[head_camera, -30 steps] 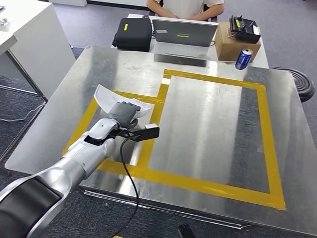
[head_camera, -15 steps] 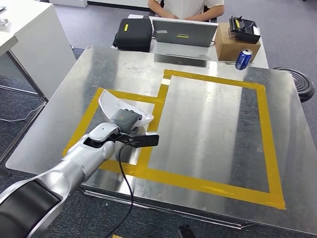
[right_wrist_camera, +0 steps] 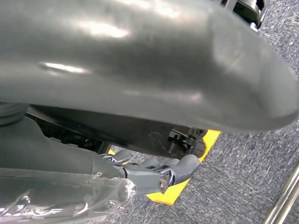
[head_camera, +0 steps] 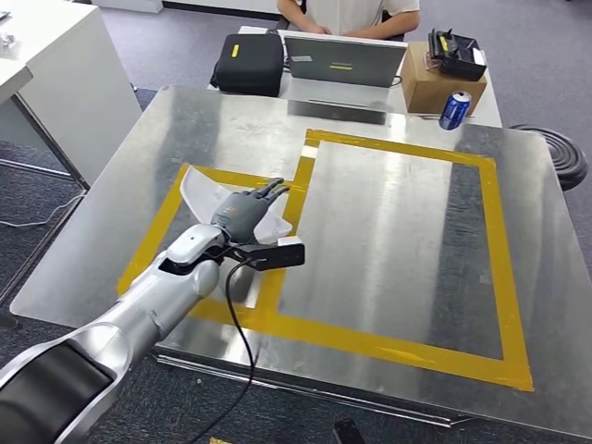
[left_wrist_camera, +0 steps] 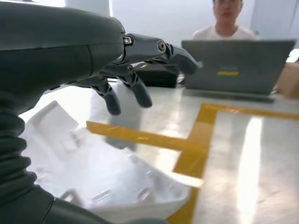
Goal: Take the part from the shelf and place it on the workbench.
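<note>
The white part (head_camera: 209,196) lies flat on the steel counter (head_camera: 391,240), left of centre in the head view, inside the smaller yellow tape box (head_camera: 165,219). The left hand (head_camera: 244,211) hovers just over it with its fingers (left_wrist_camera: 141,91) stretched out and apart, holding nothing. So the placing looks done; what seems left is drawing the arm away. The right hand (right_wrist_camera: 155,175) hangs low beside the robot, fingers loosely bent, gripping nothing I can make out.

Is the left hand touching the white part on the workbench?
Apart. The left wrist view shows the left hand open, fingers raised clear above the white part.
</note>
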`<action>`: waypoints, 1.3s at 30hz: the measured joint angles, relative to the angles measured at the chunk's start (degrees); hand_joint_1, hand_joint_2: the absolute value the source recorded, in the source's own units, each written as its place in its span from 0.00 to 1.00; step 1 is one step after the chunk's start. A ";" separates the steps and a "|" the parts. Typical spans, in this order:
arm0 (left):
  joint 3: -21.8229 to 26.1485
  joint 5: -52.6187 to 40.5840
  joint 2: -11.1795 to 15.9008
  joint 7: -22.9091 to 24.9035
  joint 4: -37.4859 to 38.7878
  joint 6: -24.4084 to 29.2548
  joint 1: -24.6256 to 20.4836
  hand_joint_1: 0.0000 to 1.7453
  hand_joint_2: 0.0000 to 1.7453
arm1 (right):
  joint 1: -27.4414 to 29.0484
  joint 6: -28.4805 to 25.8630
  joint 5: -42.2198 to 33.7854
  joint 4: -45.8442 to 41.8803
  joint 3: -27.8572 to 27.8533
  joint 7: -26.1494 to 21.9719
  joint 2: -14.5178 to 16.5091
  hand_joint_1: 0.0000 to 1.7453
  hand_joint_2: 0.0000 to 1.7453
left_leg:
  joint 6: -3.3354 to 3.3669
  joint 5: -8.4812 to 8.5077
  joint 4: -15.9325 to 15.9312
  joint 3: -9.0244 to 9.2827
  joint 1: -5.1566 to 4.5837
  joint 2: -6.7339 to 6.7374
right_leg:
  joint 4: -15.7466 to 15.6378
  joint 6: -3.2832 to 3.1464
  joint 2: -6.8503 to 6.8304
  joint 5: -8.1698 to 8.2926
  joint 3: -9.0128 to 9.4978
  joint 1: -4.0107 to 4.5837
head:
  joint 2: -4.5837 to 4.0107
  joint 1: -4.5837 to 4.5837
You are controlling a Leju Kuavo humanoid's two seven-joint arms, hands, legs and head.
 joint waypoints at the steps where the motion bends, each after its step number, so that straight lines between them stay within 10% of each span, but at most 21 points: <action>1: -0.12 0.80 0.18 -0.50 -2.33 -0.39 0.38 0.00 0.00 | 0.11 0.00 -0.14 0.01 -0.24 -0.10 0.00 0.00 0.00 | 0.00 0.00 0.00 -0.02 0.00 0.00 | 0.00 0.00 0.00 0.00 0.00 0.00 | 0.00 -0.01; 7: -3.97 4.32 1.67 0.85 -19.67 -6.68 1.48 0.00 0.00 | 0.45 -0.21 -0.51 0.13 -1.27 -1.42 0.00 0.00 0.00 | 0.06 0.04 0.00 -0.19 -0.01 -0.01 | 0.00 0.01 -0.04 0.02 -0.03 0.00 | 0.00 0.01; 14: -2.31 49.26 4.27 -9.29 -38.30 -26.99 8.62 0.00 0.00 | 0.53 -0.33 0.73 0.21 -1.38 -1.98 0.00 0.00 0.00 | 0.05 0.04 0.00 -0.27 -0.01 0.04 | 0.03 0.02 0.10 0.07 0.04 0.01 | 0.00 0.01; 19: 9.57 67.18 6.65 -12.70 -48.10 -27.91 14.00 0.00 0.00 | 0.65 -0.09 0.49 0.24 -1.40 -2.02 0.00 0.00 0.00 | -0.02 0.04 -0.02 -0.26 0.07 0.08 | 0.11 -0.15 0.10 -0.05 -0.35 0.09 | 0.00 -0.01; 25: 25.48 64.75 9.59 -20.13 -56.26 -20.09 23.51 0.00 0.00 | 1.15 -0.18 -3.01 0.50 -3.57 -4.31 0.00 0.00 0.00 | -0.20 -0.02 -0.07 -0.25 0.11 0.29 | 0.19 -0.37 0.38 -0.02 -0.17 0.17 | 0.00 -0.01; 32: 51.61 71.82 11.57 -23.36 -63.88 -25.22 34.41 0.00 0.00 | 1.43 -1.29 -4.43 1.67 -5.33 -5.95 0.00 0.00 0.00 | -0.41 -0.18 -0.07 -0.24 0.28 0.42 | 0.19 -1.05 0.38 -0.47 -0.62 0.25 | 0.00 -0.02; 39: 66.25 75.35 12.92 -25.79 -67.10 -22.89 38.60 0.00 0.00 | 1.66 -1.64 -5.06 2.49 -5.63 -6.80 0.00 0.00 0.00 | -0.62 -0.23 -0.07 -0.30 0.31 0.40 | 0.26 -0.86 0.58 -0.17 -0.25 0.42 | 0.00 -0.01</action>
